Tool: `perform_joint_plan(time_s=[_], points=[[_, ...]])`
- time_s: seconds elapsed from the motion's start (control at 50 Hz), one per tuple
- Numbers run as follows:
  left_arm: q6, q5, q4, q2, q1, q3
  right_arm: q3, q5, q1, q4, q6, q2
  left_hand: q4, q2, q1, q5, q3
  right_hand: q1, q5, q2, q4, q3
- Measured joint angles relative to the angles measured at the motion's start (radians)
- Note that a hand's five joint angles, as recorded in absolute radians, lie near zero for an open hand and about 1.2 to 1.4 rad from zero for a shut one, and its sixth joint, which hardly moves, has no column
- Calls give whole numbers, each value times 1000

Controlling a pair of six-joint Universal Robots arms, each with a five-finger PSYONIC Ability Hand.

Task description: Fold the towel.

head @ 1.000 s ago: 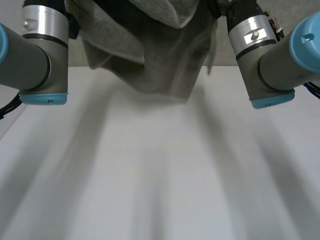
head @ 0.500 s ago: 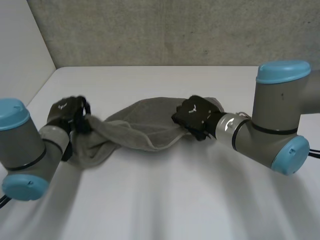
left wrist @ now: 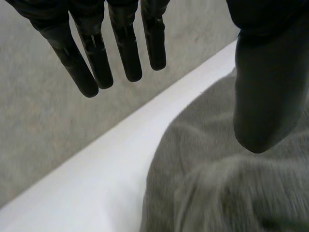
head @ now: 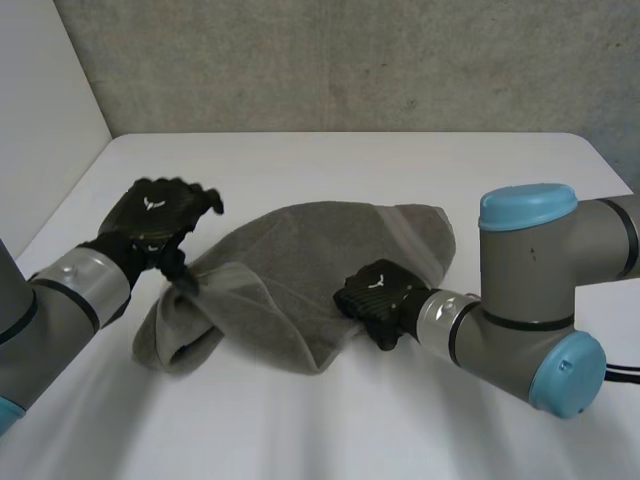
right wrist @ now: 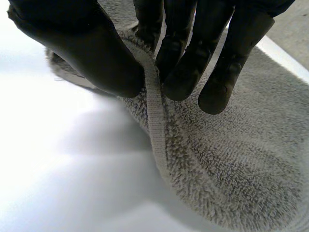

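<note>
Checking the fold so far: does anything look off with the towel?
Yes. The towel lies rumpled and lopsided on the table, bunched beside the open left hand, while the right hand pinches its hemmed edge.

No text, label or number is readable

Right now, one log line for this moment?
towel: crumpled on table | left hand: open, at towel's end | right hand: pinching towel's hem

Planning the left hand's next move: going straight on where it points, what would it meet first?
Likely nothing near: the left hand, fingers straight, aims past the grey terry towel, over the white table, toward the grey wall.
</note>
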Motion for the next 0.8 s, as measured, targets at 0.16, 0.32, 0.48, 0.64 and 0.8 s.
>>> perform_joint_plan(time_s=[0.16, 0.32, 0.48, 0.64, 0.8], points=[[18, 4, -3, -117, -107, 128, 47, -6, 14, -4, 2, -14, 0, 3, 0, 22, 2, 0, 0, 0, 0, 0], [133, -12, -77, -341, -168, 334, 68, -10, 14, -6, -4, -15, 63, 84, 69, 109, 94, 0, 0, 0, 0, 0], [280, -98, -223, -494, -172, 491, 74, -11, 5, -6, -6, -16, 109, 123, 114, 150, 133, 0, 0, 0, 0, 0], [348, -146, -262, -550, -170, 534, 76, -14, -2, -8, -9, -16, 176, 187, 178, 213, 195, 0, 0, 0, 0, 0], [376, -138, -261, -574, -170, 529, 77, -13, -2, -13, -10, -16, 371, 377, 371, 391, 387, 0, 0, 0, 0, 0]])
